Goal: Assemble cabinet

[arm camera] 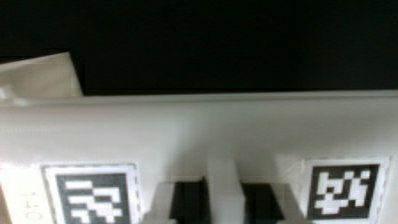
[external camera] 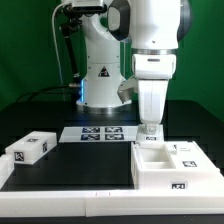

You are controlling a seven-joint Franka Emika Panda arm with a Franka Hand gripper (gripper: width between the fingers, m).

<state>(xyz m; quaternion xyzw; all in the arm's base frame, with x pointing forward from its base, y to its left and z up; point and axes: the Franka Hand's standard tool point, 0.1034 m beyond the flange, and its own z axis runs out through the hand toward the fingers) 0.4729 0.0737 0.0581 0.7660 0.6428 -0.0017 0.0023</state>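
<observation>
**End effector moving right at the cabinet's back edge**

The white cabinet [external camera: 170, 168] sits on the black bench [external camera: 75, 172] towards the exterior view's right. It's an open-topped box with square black-and-white tags on its front face and top surfaces. The arm comes straight down, and the end effector [external camera: 150, 127] is at the box's far rim, near the corner on the exterior view's left. From that camera the tips look like they're at the wall or touching it.

In the wrist view the cabinet [arm camera: 196, 130] fills most of the picture: a blurry white wall with one tag on each side. The end effector [arm camera: 217, 200] sits between those two tags. Both fingers [arm camera: 175, 203] show as dark bars set close together, with a narrow white strip between them. They're actually clamped on that strip, though it's blurry.

There's also a loose white block [external camera: 30, 150] with a tag, well apart from the box on the exterior view's left. The flat marker board [external camera: 100, 133] lies between the two, a bit further back.
</observation>
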